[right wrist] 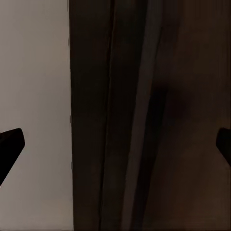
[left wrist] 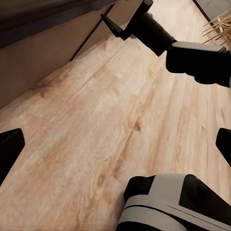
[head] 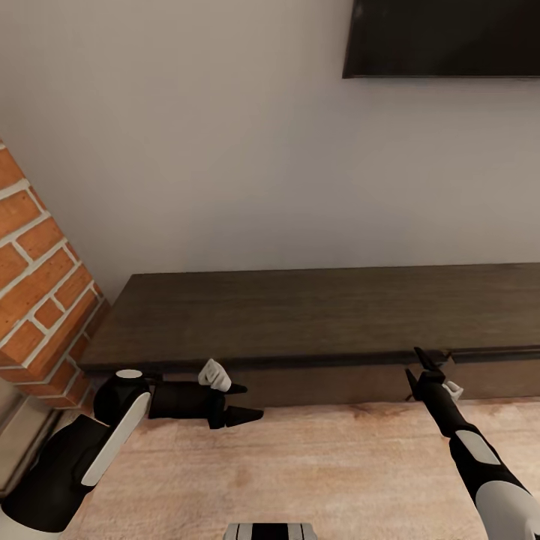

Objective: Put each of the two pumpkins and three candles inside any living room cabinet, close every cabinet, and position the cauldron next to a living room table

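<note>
The cabinet (head: 315, 315), long, low and dark brown, stands against the grey wall. Its flat fronts look flush, except one slightly ajar near the right gripper. My right gripper (head: 416, 367) is open and empty, fingertips at the top edge of the cabinet's front. In the right wrist view its fingers (right wrist: 12, 144) frame the dark cabinet wood (right wrist: 159, 120) close up. My left gripper (head: 244, 403) is open and empty, held over the floor just in front of the cabinet's left part and pointing right. The pumpkins, candles, cauldron and table are out of view.
A brick column (head: 37, 292) juts out at the left beside the cabinet's end. A dark screen (head: 442, 37) hangs on the wall above. Wood floor (left wrist: 106, 120) runs in front of the cabinet. The left wrist view catches the right arm (left wrist: 192, 53) across the floor.
</note>
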